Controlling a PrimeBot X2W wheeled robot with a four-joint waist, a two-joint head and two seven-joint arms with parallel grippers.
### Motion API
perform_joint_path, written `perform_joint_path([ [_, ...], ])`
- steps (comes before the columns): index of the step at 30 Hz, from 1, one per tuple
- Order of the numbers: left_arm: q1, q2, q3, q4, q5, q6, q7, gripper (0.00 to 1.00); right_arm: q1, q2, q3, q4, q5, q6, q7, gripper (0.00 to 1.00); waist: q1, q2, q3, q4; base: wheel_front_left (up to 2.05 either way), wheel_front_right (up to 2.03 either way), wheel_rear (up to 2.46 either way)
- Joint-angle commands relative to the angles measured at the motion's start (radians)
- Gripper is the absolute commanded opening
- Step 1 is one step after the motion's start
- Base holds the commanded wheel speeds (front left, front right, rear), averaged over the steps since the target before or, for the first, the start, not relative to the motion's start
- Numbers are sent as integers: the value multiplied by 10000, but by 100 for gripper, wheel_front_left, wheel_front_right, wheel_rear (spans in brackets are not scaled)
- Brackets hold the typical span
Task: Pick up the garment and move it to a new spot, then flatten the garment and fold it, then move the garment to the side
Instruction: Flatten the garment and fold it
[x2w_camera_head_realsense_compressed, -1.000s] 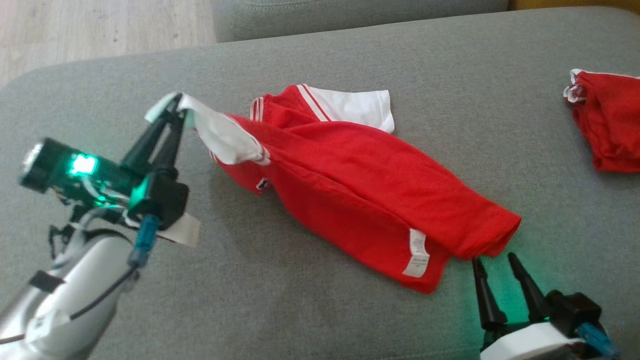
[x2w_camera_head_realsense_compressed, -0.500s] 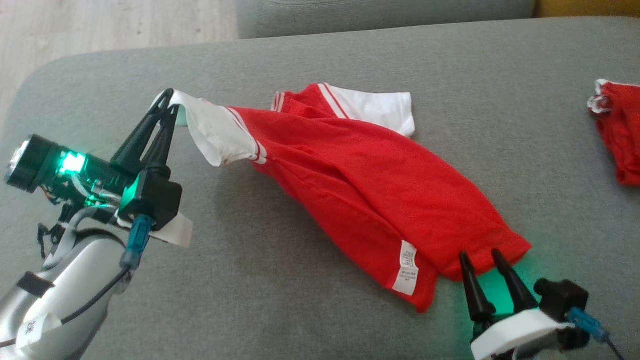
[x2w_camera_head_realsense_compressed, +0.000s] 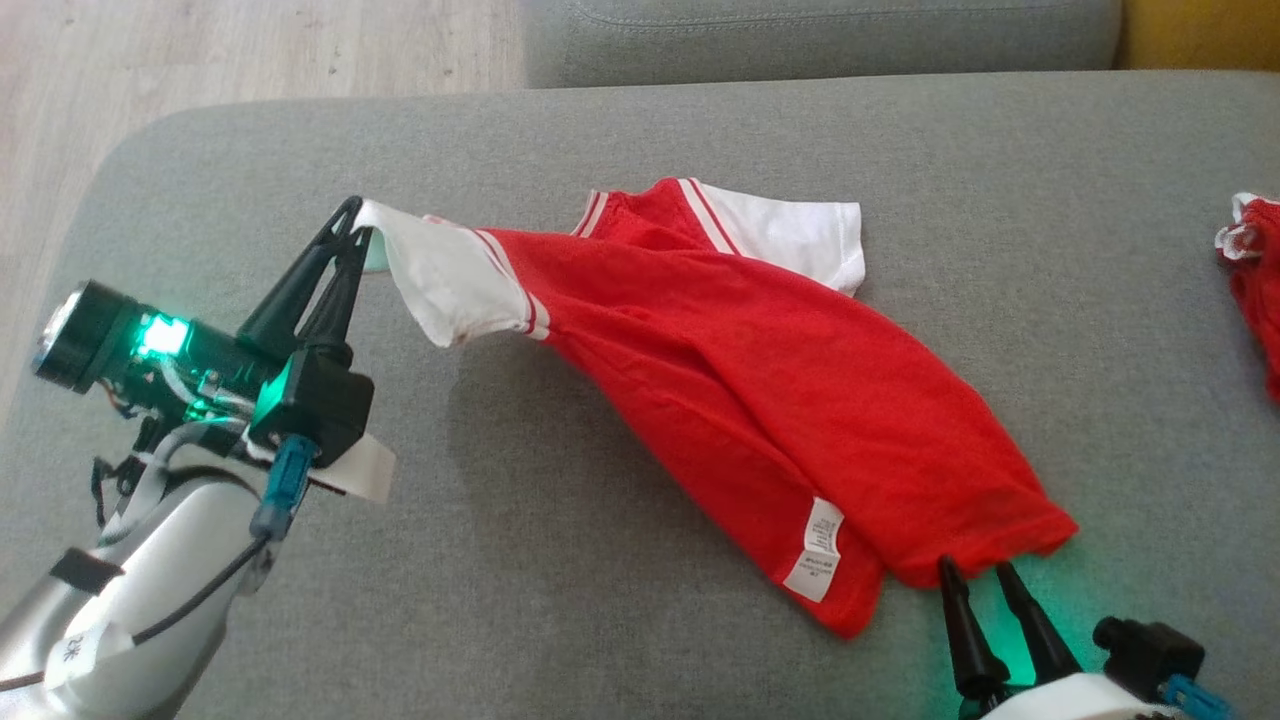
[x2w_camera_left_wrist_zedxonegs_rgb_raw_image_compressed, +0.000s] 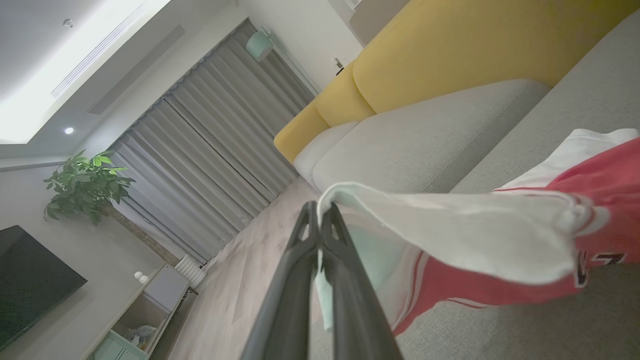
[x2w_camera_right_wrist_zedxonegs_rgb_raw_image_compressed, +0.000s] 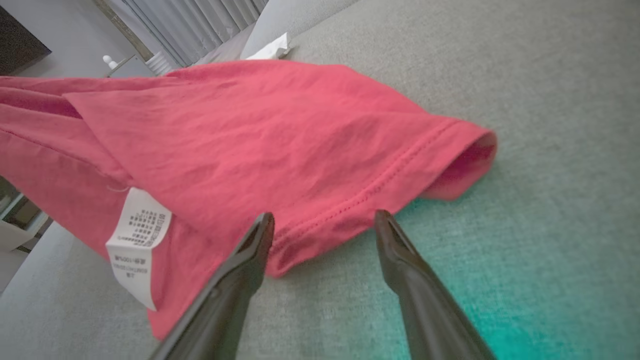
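The garment (x2w_camera_head_realsense_compressed: 760, 390) is a red T-shirt with white sleeves, stretched diagonally across the grey sofa seat (x2w_camera_head_realsense_compressed: 620, 130). My left gripper (x2w_camera_head_realsense_compressed: 352, 215) is shut on the tip of one white sleeve (x2w_camera_left_wrist_zedxonegs_rgb_raw_image_compressed: 450, 235) and holds it off the cushion. The other white sleeve (x2w_camera_head_realsense_compressed: 790, 235) lies flat behind. A white care label (x2w_camera_head_realsense_compressed: 815, 548) shows near the hem. My right gripper (x2w_camera_head_realsense_compressed: 975, 572) stands open right at the red hem (x2w_camera_right_wrist_zedxonegs_rgb_raw_image_compressed: 380, 192), its fingertips (x2w_camera_right_wrist_zedxonegs_rgb_raw_image_compressed: 262, 225) at the hem's edge, one tip over the cloth, nothing pinched.
A second red garment (x2w_camera_head_realsense_compressed: 1250, 270) lies at the sofa's right edge. Another grey cushion (x2w_camera_head_realsense_compressed: 820, 35) and a yellow backrest (x2w_camera_left_wrist_zedxonegs_rgb_raw_image_compressed: 450, 60) stand behind. Wooden floor (x2w_camera_head_realsense_compressed: 200, 50) lies beyond the sofa's far left corner.
The head camera has shifted, moving the whole picture rightward. The sleeve stays pinched as the shirt is drawn out straighter. My right gripper has closed in on the hem, still open.
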Motion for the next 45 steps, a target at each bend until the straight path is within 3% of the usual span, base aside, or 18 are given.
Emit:
perform_joint_path([
  [1,-493,361,530,-198,-71,49,-43,0,-152,-203,247,-145,84,67,-63,100,0,0,-8,0,0,0,0],
  [11,-625,316,438,-171,-128,34,-73,0,-1016,-226,564,583,974,67,-63,100,0,0,125,80,0,0,0],
  [12,-635,319,435,-172,-132,38,-72,0,-1134,-264,606,600,989,67,-63,96,0,0,150,78,0,0,0],
  [13,-645,318,423,-169,-137,34,-72,0,-1243,-305,618,593,967,67,-63,38,0,0,169,81,0,0,0],
  [14,-656,313,408,-163,-140,27,-76,0,-1336,-347,589,540,903,67,-63,0,0,0,181,90,0,0,0],
  [24,-708,348,393,-139,-199,76,-172,0,-2254,-932,-988,-928,-2,67,-63,0,0,0,254,40,0,0,0],
  [29,-857,322,358,-200,-214,45,-162,0,-3829,-1699,-600,515,75,67,17,0,0,0,489,11,0,0,0],
  [30,-904,319,349,-207,-211,30,-169,0,-4172,-1787,-575,890,152,67,10,13,0,0,548,2,0,0,0],
  [31,-955,301,335,-204,-218,7,-178,0,-4468,-1869,-448,1215,205,67,3,38,0,0,609,8,0,0,0],
  [32,-1014,280,325,-197,-217,-6,-188,0,-4732,-1958,-305,1441,273,67,-11,45,0,0,679,17,0,0,0],
  [33,-1069,263,317,-181,-212,-13,-206,0,-4977,-2033,-294,1639,381,67,-28,39,0,0,737,15,0,0,0],
  [34,-1116,242,307,-159,-221,-28,-224,0,-5210,-2149,-298,1735,393,67,-44,7,0,0,785,11,0,0,0],
  [35,-1155,238,309,-130,-227,-32,-242,0,-5426,-2225,-421,1724,395,67,-51,0,0,0,826,-12,0,0,0],
  [37,-1208,262,328,-87,-232,-22,-274,0,-5720,-2197,-667,1663,482,67,-56,0,0,0,877,-87,0,0,0],
  [38,-1238,264,324,-70,-232,-27,-282,0,-5817,-2211,-679,1778,482,67,-57,15,0,0,887,-104,0,0,0],
  [39,-1271,255,313,-55,-228,-31,-287,0,-5922,-2257,-555,1864,407,67,-58,72,0,0,892,-119,0,0,0],
  [40,-1304,242,301,-37,-225,-33,-291,0,-6014,-2297,-442,2008,328,67,-59,98,0,0,897,-130,0,0,0],
  [45,-1432,85,194,45,-243,-52,-398,0,-5984,-2303,-495,2300,-118,67,-60,100,0,0,867,-74,0,0,0],
])
